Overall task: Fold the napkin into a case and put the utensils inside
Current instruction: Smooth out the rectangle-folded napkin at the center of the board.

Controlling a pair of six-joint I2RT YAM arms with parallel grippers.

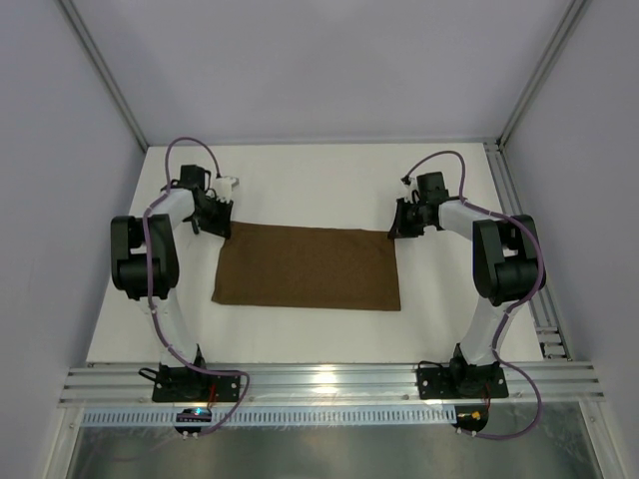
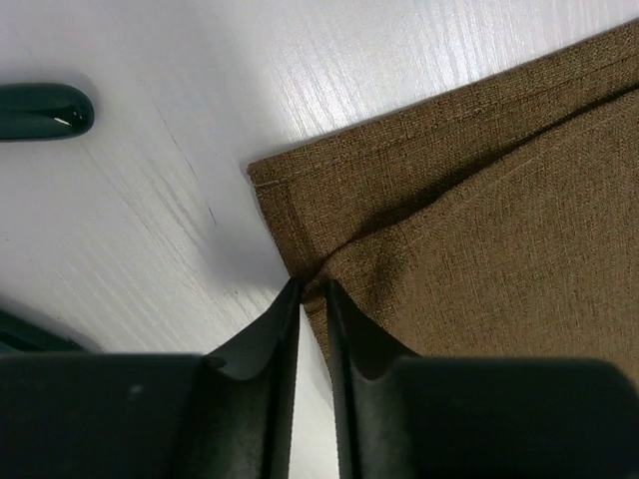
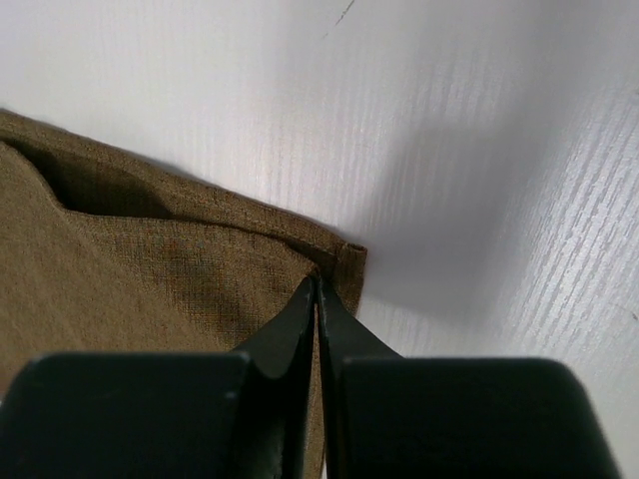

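Left gripper [image 2: 314, 291]: tips pinched on the cloth edge at the far-left corner of the napkin [image 1: 308, 267]. Right gripper [image 3: 318, 284]: jaws clamped on the far-right corner. Napkin: doubled brown oblong, flat on the white table [image 1: 300, 190], between both arms.

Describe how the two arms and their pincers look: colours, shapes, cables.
Both the left arm and right arm have white links with bulky black joint housings and black bases. A thin purple cable loops along each. The left pincer and right pincer each have two black fingers tapering to thin tips.
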